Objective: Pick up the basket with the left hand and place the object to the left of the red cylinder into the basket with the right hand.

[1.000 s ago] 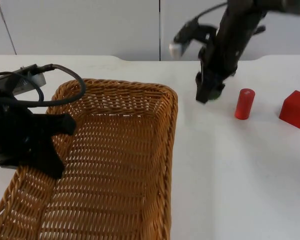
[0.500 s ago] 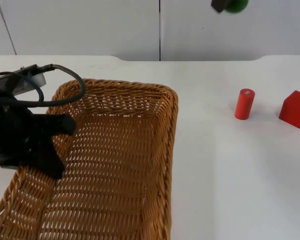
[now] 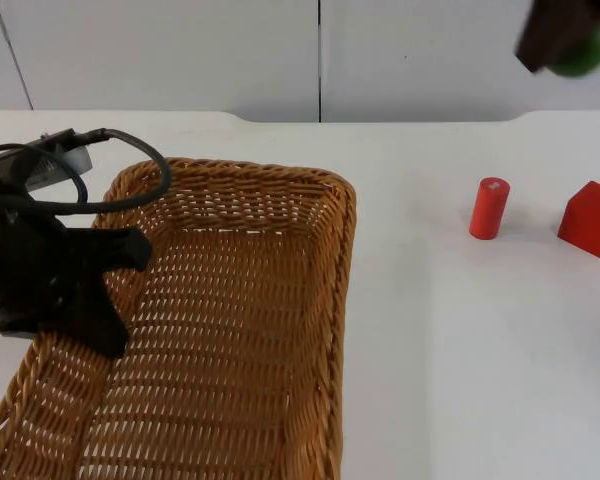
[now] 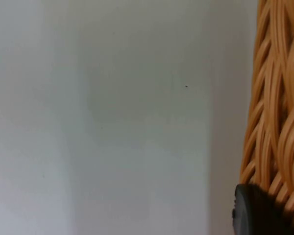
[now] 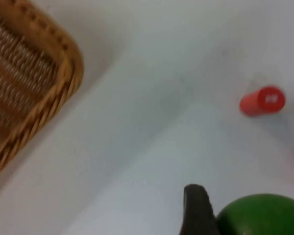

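A large wicker basket (image 3: 220, 330) fills the left half of the table, and my left gripper (image 3: 90, 300) is shut on its left rim (image 4: 277, 122). A black fingertip (image 4: 257, 213) presses against the weave in the left wrist view. My right gripper (image 3: 565, 40) is high up near the partition wall, shut on a green ball (image 3: 583, 52). The right wrist view has the ball (image 5: 259, 215) beside a black fingertip (image 5: 198, 210), with the red cylinder (image 5: 263, 101) and the basket's corner (image 5: 34, 88) far below. The red cylinder (image 3: 489, 208) stands upright on the table.
A red cube (image 3: 592, 218) sits right of the cylinder near the table's right edge. White table top lies between the basket and the cylinder. The grey partition wall runs along the back.
My right gripper has lifted the green ball from the table beside the cylinder and risen high, then shifted right. The left arm and basket have not moved.
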Available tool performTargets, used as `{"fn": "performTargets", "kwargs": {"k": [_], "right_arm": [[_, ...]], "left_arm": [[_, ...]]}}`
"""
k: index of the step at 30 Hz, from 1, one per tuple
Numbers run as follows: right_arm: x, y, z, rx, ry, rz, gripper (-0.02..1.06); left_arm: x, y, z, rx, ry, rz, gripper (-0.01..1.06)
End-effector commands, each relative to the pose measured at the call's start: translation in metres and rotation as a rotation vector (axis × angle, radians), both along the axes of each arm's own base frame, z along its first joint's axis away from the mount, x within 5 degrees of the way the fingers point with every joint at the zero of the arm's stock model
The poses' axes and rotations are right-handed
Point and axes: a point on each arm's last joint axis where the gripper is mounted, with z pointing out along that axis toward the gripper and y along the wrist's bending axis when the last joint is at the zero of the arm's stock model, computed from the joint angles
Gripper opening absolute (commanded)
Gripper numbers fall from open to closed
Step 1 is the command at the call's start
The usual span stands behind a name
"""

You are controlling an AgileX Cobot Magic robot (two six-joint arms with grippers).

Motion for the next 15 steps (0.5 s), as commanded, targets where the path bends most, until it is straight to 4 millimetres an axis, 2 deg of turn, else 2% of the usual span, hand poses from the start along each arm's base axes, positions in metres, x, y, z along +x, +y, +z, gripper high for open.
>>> {"fn": "performTargets", "kwargs": {"k": [1, 3, 9, 13, 14, 15], "right_arm": [[-0.018, -0.005, -0.002, 0.025, -0.025, -0.008, 0.0], [-0.027, -0.01, -0.008, 0.014, -0.021, 0.005, 0.0], [-0.032, -0.01, -0.014, 0.009, 0.002, 0.032, 0.0], [-0.039, 0.012, -0.013, 0.044, -0.019, 0.138, 0.0], [-0.039, 0.012, -0.013, 0.044, -0.019, 0.138, 0.0], [-0.043, 0.022, -0.013, 0.044, -0.033, 0.186, 0.0]], "left_arm": [[-0.001, -0.002, 0.003, -0.018, 0.001, 0.011, 0.0], [-0.001, -0.002, 0.003, -0.018, -0.001, 0.012, 0.0], [-0.001, -0.002, 0.003, -0.018, -0.001, 0.012, 0.0], [-0.001, -0.002, 0.003, -0.02, 0.001, 0.012, 0.0], [-0.001, -0.002, 0.003, -0.02, 0.001, 0.012, 0.0], [-0.001, -0.002, 0.003, -0.02, 0.001, 0.012, 0.0]]}}
